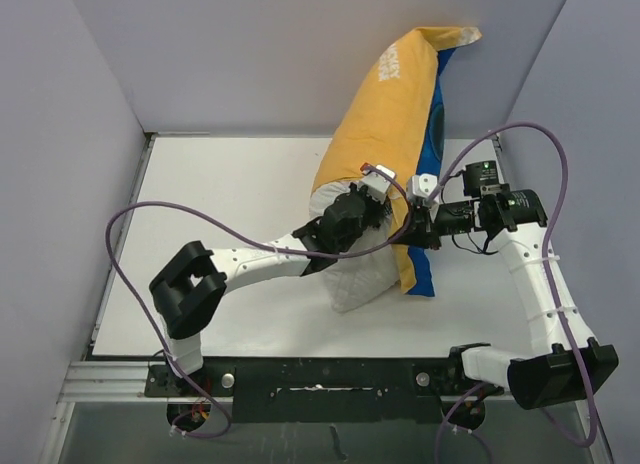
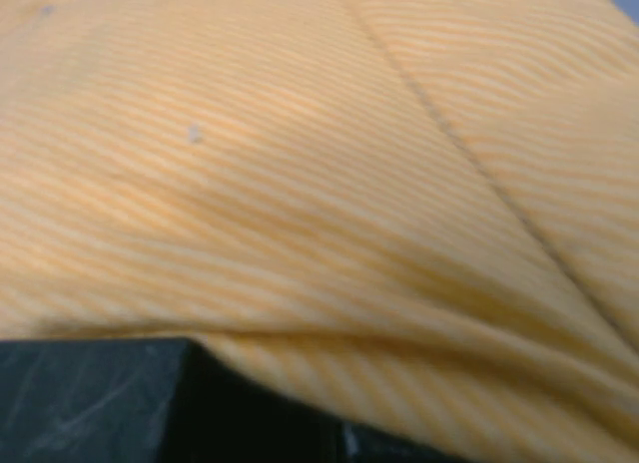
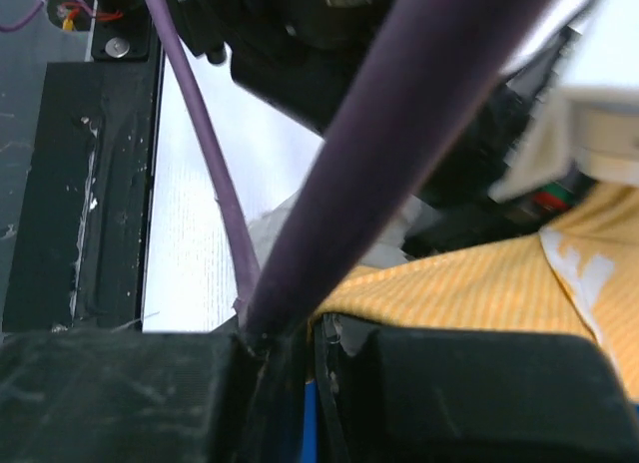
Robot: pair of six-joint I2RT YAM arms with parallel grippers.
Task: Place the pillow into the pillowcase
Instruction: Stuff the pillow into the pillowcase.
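- Left gripper (image 1: pixel 378 196) is clenched on the yellow hem of the pillowcase (image 1: pixel 385 114). In the left wrist view, striped yellow cloth (image 2: pixel 300 184) drapes over its dark finger (image 2: pixel 90 398) and fills the frame.
- Right gripper (image 1: pixel 420 224) is clamped on the opposite hem. In the right wrist view, a sliver of blue cloth sits in the slit between its fingers (image 3: pixel 312 383), with yellow cloth (image 3: pixel 469 283) just past them.
- A purple cable (image 3: pixel 399 164) crosses the right wrist view and blocks much of it.
- The pillow (image 1: pixel 355 274) is mostly inside the case. Its bare white end pokes out below both sets of jaws and rests on the table (image 1: pixel 230 194).
- Step in hand, as I judge it: pull the mouth down over the exposed end.
- To do it well, keep both grips on cloth only, not on stuffing. Hold the hems apart so the mouth stays open. Draw both sides evenly towards the bare end so the case doesn't skew or bunch.
- Long axis: steep diagonal from the jaws up and away. The closed end points up, its corner near the back wall (image 1: pixel 300 54). The open mouth is at the jaws.
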